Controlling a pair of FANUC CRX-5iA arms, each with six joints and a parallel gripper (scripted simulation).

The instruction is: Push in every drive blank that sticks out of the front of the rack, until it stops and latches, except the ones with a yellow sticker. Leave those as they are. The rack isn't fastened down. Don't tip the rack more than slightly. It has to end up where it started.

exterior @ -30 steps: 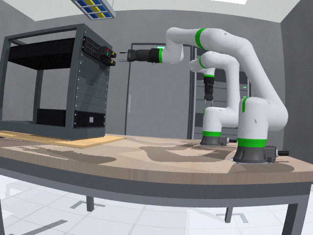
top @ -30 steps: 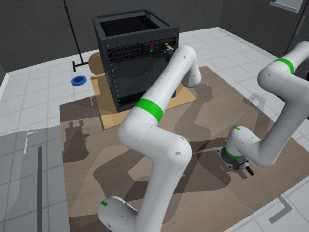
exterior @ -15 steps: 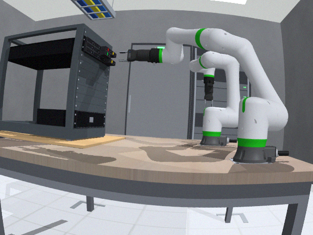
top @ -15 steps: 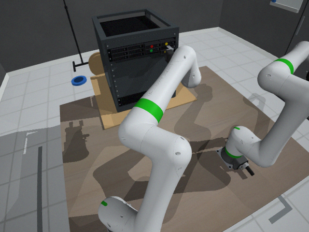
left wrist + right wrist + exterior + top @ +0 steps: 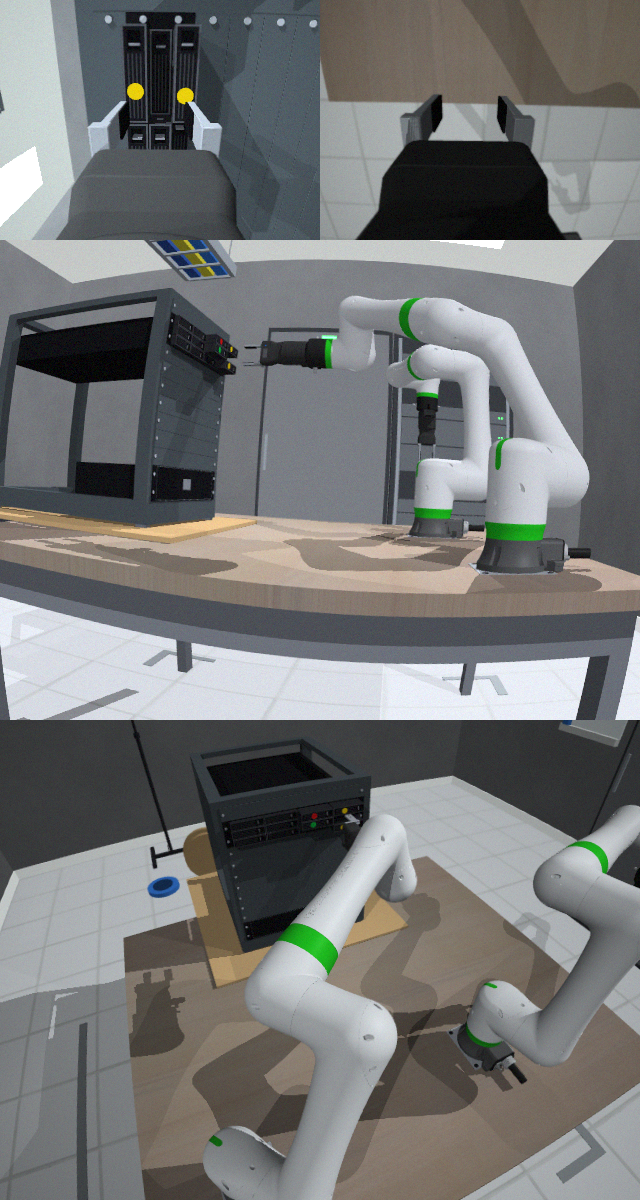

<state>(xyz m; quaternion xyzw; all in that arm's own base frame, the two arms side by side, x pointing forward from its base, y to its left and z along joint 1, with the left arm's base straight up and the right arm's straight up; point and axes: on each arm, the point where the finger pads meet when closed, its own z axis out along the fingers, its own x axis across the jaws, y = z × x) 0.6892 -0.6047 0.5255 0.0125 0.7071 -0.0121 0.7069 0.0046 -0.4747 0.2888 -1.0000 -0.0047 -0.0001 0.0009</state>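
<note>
The rack (image 5: 289, 790) (image 5: 149, 405) stands upright. Blanks with a red sticker (image 5: 314, 816) (image 5: 221, 341) and a green sticker (image 5: 313, 824) (image 5: 219, 349) stick out. An upper yellow-stickered blank (image 5: 344, 810) (image 5: 231, 349) (image 5: 135, 91) and a lower yellow-stickered blank (image 5: 229, 366) (image 5: 185, 95) also stick out. Between them, an unstickered blank (image 5: 160, 75) sits further back. My left gripper (image 5: 250, 355) (image 5: 157, 113) is open and empty, a short gap in front of this end column. Its body hides the red and green stickers in the left wrist view. My right gripper (image 5: 427, 451) (image 5: 470, 107) is open and empty, pointing down far from the rack.
The rack stands on a light wooden board (image 5: 227, 970) (image 5: 170, 537) on the table (image 5: 336, 601). The left forearm crosses in front of the rack in the top view. A blue ring (image 5: 163, 886) and a black stand (image 5: 149, 787) are beyond the table.
</note>
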